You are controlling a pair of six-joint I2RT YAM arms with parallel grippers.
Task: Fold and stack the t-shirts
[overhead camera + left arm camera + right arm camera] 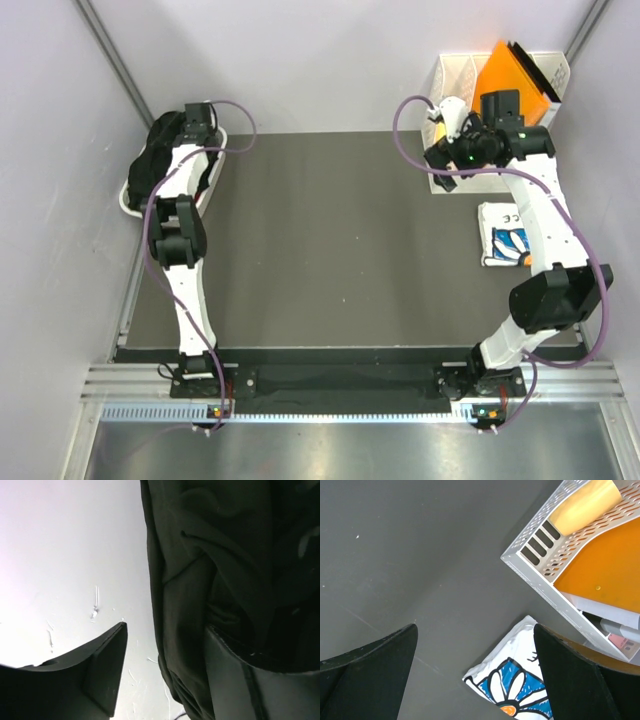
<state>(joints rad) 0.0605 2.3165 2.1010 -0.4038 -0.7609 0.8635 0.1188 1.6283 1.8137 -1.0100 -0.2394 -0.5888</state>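
Observation:
A heap of black t-shirts [152,160] fills the white laundry basket [132,205] at the far left. My left gripper [200,118] reaches into it. In the left wrist view a fold of black cloth [200,580] hangs between the jaws of the left gripper [166,626]. It lies against the right finger [240,680], and a gap shows to the left finger [100,670]. A folded white tee with a blue daisy print [503,236] lies at the table's right side. My right gripper [475,627] hovers open above the edge of that tee [517,685], holding nothing.
A white mesh organizer [455,75] with an orange folder [510,75] stands at the back right, close to my right gripper [437,150]. In the right wrist view its corner [530,565] is just beyond the fingers. The dark grey table [340,240] spreads between the arms.

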